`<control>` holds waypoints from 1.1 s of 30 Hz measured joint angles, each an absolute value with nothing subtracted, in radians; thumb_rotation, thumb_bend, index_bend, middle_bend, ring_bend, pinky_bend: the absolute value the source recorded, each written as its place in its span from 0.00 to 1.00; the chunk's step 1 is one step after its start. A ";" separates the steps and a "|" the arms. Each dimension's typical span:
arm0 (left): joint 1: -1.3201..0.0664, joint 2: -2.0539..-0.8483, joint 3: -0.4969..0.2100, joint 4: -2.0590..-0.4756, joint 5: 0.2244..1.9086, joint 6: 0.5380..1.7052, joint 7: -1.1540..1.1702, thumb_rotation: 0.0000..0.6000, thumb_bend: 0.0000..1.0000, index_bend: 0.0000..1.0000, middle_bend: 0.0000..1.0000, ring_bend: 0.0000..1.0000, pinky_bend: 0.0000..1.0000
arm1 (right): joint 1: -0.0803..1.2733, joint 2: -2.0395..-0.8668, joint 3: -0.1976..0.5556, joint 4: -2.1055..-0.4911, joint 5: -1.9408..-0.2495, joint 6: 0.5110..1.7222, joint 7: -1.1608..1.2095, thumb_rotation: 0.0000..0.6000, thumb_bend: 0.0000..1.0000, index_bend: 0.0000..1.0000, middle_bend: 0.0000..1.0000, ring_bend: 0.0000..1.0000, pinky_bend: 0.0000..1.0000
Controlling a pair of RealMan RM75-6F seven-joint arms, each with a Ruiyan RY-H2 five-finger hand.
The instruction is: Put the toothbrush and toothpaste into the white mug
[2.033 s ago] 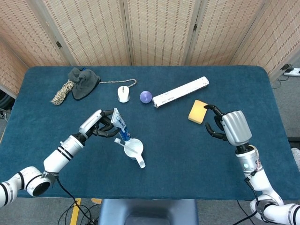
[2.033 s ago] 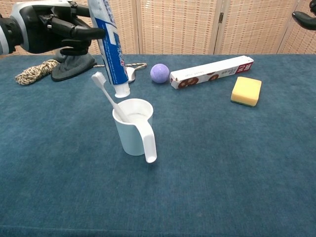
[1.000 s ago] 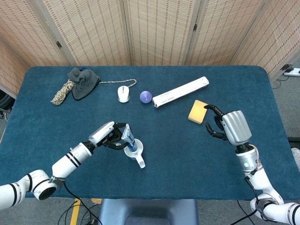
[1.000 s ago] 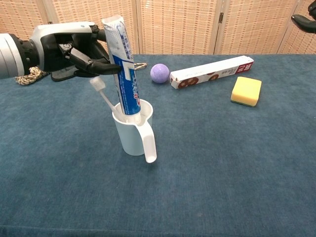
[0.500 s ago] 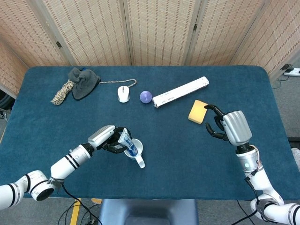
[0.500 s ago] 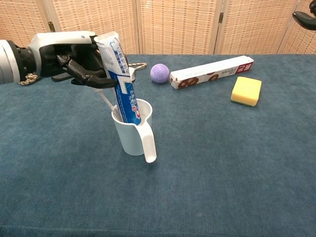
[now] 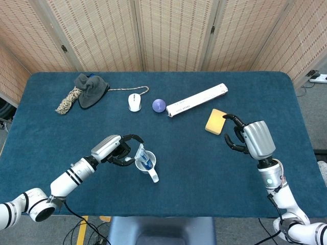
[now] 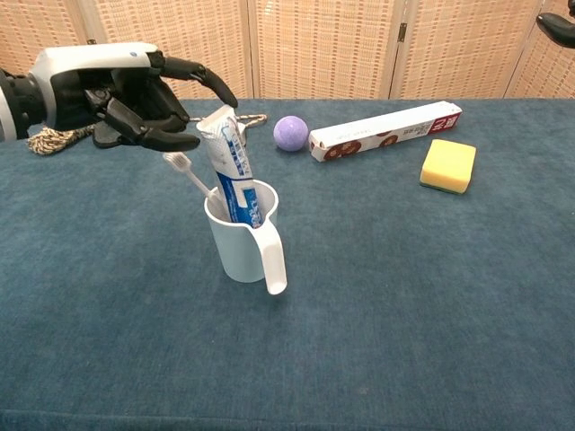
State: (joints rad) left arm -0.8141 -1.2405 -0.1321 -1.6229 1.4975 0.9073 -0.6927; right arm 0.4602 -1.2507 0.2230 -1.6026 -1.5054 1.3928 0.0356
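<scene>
The toothpaste tube (image 8: 230, 171) stands in the white mug (image 8: 241, 247), leaning a little, its crimped flat end sticking up above the rim. Right beside it in the same mug is the toothbrush (image 8: 190, 177), slanting out to the left with its bristled head well above the rim. The mug sits on the blue table (image 8: 404, 296) with its handle turned towards the chest camera.

The left hand (image 8: 126, 95) hovers just to the left of the tube's top, fingers spread apart, one long finger arching over towards the tube. The chest view shows the tube free of the fingers, with nothing pinched between them. From the head view that same left hand (image 7: 116, 149) sits just left of the mug, fingers fanned.

Over on the other side, the right hand (image 7: 246, 137) hangs above the table well apart from the mug, fingers curled loosely with gaps between them, holding nothing.

Along the back of the table: a yellow sponge (image 7: 215, 121) near the right hand, a long white box (image 7: 197, 100), a purple ball (image 7: 159, 105), a white computer mouse (image 7: 134, 102), a grey cloth (image 7: 90, 89) and a coil of rope (image 7: 67, 100).
</scene>
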 measured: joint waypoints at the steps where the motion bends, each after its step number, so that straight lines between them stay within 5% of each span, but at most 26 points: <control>1: -0.810 -1.236 -0.134 -1.628 1.497 0.917 -0.698 1.00 0.36 0.29 0.88 0.89 0.89 | 0.459 -1.249 0.224 -1.604 -1.506 1.394 0.035 1.00 0.37 0.29 0.91 1.00 0.98; 18: -0.672 -1.124 -0.175 -1.693 1.351 1.078 -0.665 1.00 0.36 0.38 0.73 0.67 0.81 | 0.421 -1.179 0.203 -1.626 -1.493 1.395 -0.008 1.00 0.37 0.29 0.79 0.94 0.95; 27: -0.576 -1.123 -0.162 -1.682 1.220 1.201 -0.289 1.00 0.36 0.35 0.59 0.43 0.50 | 0.379 -1.075 0.147 -1.674 -1.460 1.334 -0.084 1.00 0.37 0.28 0.49 0.46 0.50; 33: -0.488 -1.114 -0.104 -1.641 1.194 1.270 -0.071 1.00 0.36 0.28 0.35 0.22 0.28 | 0.343 -1.019 0.100 -1.695 -1.464 1.312 -0.096 1.00 0.37 0.20 0.18 0.08 0.11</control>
State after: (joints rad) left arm -0.4883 -1.1139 -0.1036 -1.6410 1.1938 1.2699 -0.0708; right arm 0.3427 -1.0195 0.0999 -1.6947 -1.4637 1.3120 -0.0962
